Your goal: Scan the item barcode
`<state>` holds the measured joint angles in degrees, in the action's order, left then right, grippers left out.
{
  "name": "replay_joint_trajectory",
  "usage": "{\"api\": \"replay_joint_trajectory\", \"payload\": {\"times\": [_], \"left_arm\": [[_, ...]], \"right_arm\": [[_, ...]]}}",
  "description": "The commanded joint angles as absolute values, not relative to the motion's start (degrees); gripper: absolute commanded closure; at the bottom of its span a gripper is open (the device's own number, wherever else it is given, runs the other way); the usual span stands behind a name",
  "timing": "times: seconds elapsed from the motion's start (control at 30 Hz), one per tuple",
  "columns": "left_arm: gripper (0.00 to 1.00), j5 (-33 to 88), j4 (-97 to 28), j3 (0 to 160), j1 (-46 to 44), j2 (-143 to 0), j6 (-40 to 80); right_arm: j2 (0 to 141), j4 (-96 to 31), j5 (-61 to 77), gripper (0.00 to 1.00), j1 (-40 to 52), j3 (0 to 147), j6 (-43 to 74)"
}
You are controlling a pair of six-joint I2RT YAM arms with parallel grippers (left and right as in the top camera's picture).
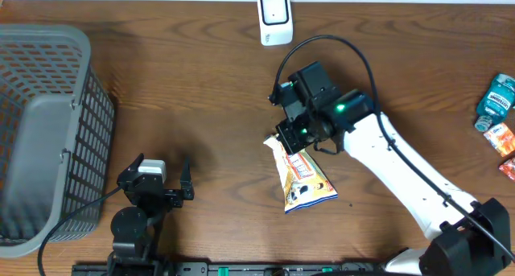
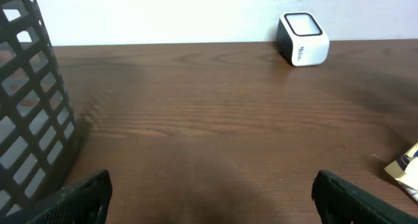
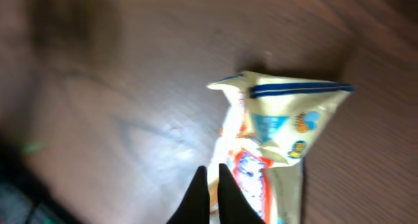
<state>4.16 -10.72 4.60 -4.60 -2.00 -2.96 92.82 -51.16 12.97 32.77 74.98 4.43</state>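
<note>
Overhead: the snack packet (image 1: 304,179) lies flat on the table (image 1: 201,91) at centre, long axis running away from the robot and slightly skewed. The right gripper (image 1: 296,139) sits directly over its far, crimped end; the rest of the packet extends out from under the jaws toward the robot's base. Right wrist view: the right gripper (image 3: 212,191) has both dark fingers pressed together with no gap, and the packet (image 3: 281,132) lies just beside and ahead of them, its printed face against the right-hand finger. The jaws are clenched. Cannot tell whether any film is pinched between them, since the view is blurred and the contact line is hidden. The same view shows the blue seal stripe across the packet's end, which the overhead camera also shows. No barcode is legible in any view. Left wrist view: the left gripper (image 2: 209,204) has its fingers spread fully apart at the frame's lower corners, released, holding and touching nothing. This view alone gives a side look at the white scanner (image 2: 302,39) standing upright at the far table edge, and catches one corner of the packet (image 2: 406,168) at far right. The grey basket (image 2: 32,119) is at left. Overhead also shows a teal bottle (image 1: 496,100) at the right edge, well apart from the packet.
</note>
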Motion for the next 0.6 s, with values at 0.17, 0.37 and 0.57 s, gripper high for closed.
{"api": "replay_joint_trajectory", "payload": {"times": [0.17,0.37,0.57], "left_arm": [[0.02,4.51,-12.21,3.75,-4.40,-1.74,-2.68],[0.02,4.51,-12.21,3.75,-4.40,-1.74,-2.68],[0.02,4.51,-12.21,3.75,-4.40,-1.74,-2.68]], "right_arm": [[105.91,-42.78,-0.43,0.99,34.44,64.18,10.35],[116.27,-43.33,-1.10,0.99,34.70,65.82,9.56],[114.58,-47.68,-1.32,0.99,33.65,74.43,8.95]]}}
